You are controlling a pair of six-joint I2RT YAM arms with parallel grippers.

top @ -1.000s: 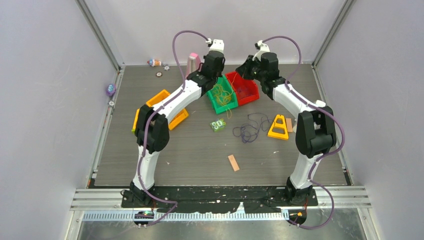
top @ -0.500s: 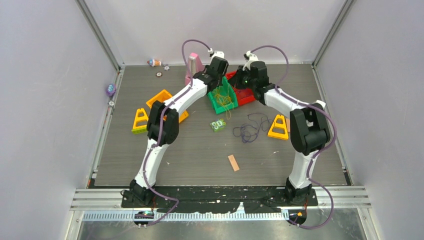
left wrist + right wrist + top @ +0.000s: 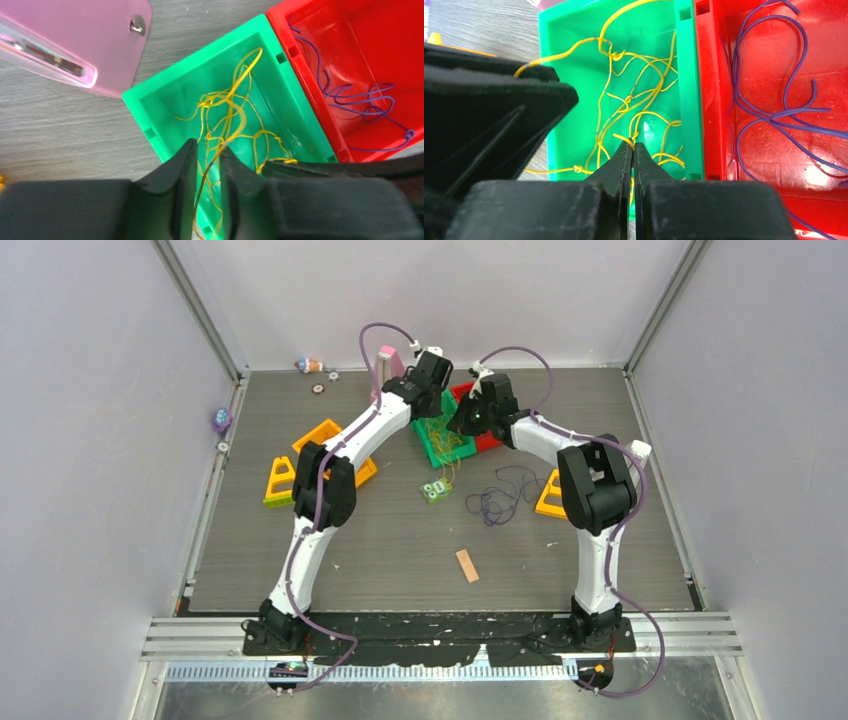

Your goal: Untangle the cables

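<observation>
The yellow cables (image 3: 231, 105) lie tangled in the green box (image 3: 165, 100) on the worktop (image 3: 60, 130). The left pincer (image 3: 207, 150) is almost closed, with 1 yellow strand running through its small gap. The right pincer (image 3: 633, 146) is squeezed tight on a yellow strand.

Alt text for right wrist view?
The right pincer is shut on a yellow cable above a green bin of tangled yellow strands. A red bin holding purple cables touches its right side; the left arm blocks the left.
</observation>
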